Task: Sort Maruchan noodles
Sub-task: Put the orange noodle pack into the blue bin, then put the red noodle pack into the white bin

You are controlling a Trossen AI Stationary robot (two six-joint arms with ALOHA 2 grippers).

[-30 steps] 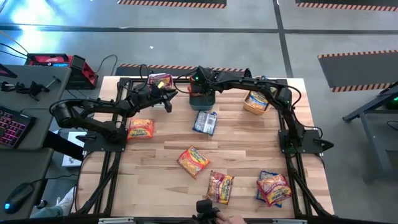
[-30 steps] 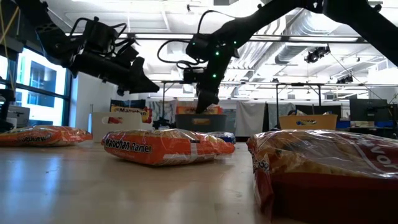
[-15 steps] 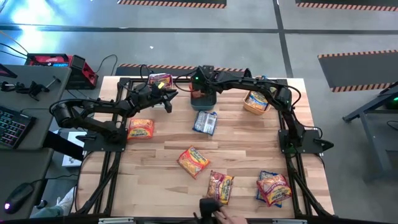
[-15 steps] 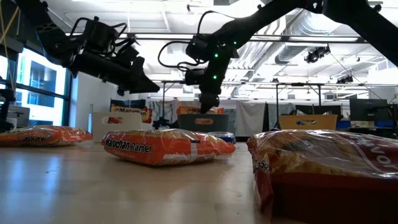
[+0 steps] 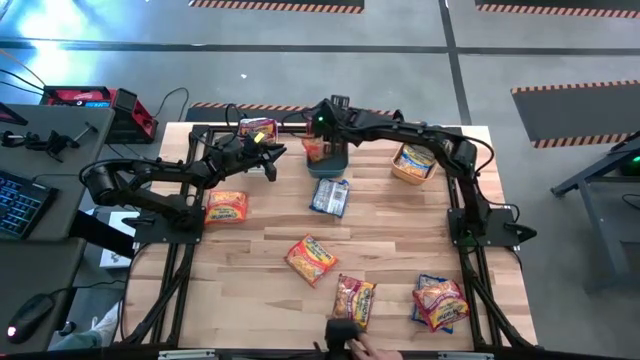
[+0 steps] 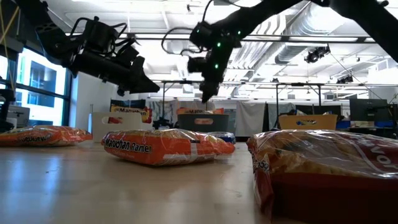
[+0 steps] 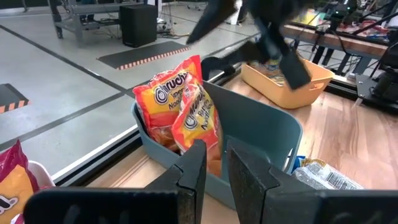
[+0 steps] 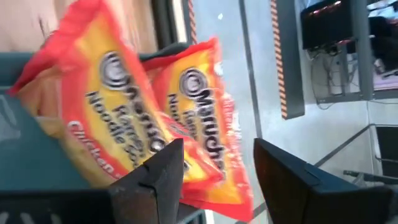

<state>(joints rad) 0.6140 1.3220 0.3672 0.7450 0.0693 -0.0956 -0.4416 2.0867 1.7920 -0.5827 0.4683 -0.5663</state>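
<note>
Right claw risen, now open above teal bin; orange packets inside.

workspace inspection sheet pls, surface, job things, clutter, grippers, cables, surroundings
surface: wooden table, packets scattered on it.
job's things: two orange packets stand in the teal bin; a blue packet lies beside the bin; more packets lie along the near edge.
clutter: orange bin holding a packet.
grippers: right gripper above the teal bin, jaws apart, holding nothing; left gripper beside the bin, jaws narrow, empty.
cables: some run along the arms.
surroundings: desk with a keyboard at the left.
</note>
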